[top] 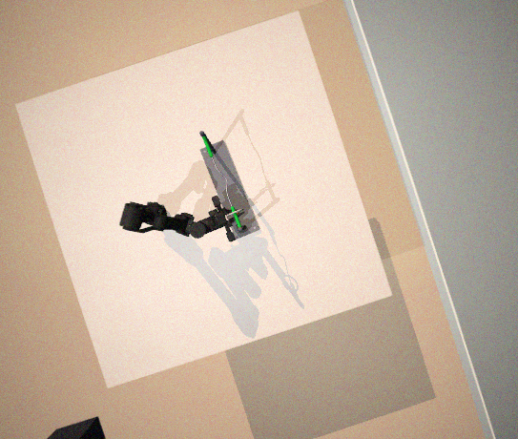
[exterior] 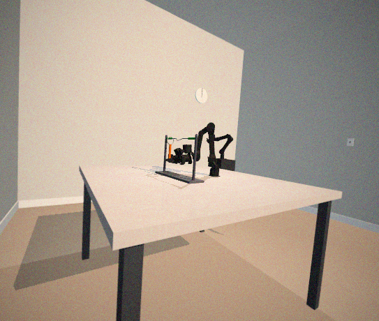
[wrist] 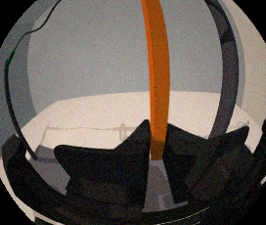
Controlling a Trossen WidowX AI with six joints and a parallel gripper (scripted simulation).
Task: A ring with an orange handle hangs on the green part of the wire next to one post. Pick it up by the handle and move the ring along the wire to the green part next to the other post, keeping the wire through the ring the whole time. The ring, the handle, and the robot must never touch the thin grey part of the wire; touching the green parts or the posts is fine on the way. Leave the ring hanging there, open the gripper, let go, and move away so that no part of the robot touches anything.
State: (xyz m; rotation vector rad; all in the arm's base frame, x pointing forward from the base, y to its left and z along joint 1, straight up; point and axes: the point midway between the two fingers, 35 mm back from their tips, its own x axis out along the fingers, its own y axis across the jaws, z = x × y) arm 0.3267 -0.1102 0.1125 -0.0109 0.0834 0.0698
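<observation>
The orange handle (exterior: 169, 151) (wrist: 159, 73) hangs upright below its pale ring (exterior: 170, 141). The ring is around the green part (top: 238, 221) beside one post (exterior: 165, 151) (wrist: 231, 78); it shows edge-on from above. My gripper (exterior: 169, 160) (wrist: 152, 123) is shut on the handle near its lower end. The thin grey wire (top: 227, 183) (wrist: 32, 31) bends between the green parts. The other green part (top: 206, 145) (exterior: 192, 138) is beside the other post (exterior: 195, 157) (wrist: 13, 105). The ring is out of the wrist view.
Both posts stand on a dark base plate (top: 224, 149) (exterior: 169, 174) on the pale table (top: 86, 143) (exterior: 220, 202). The arm (top: 172, 222) (exterior: 211, 146) reaches in from one side of the wire, with the gripper below wire height. Shadows of arm and frame fall across the table.
</observation>
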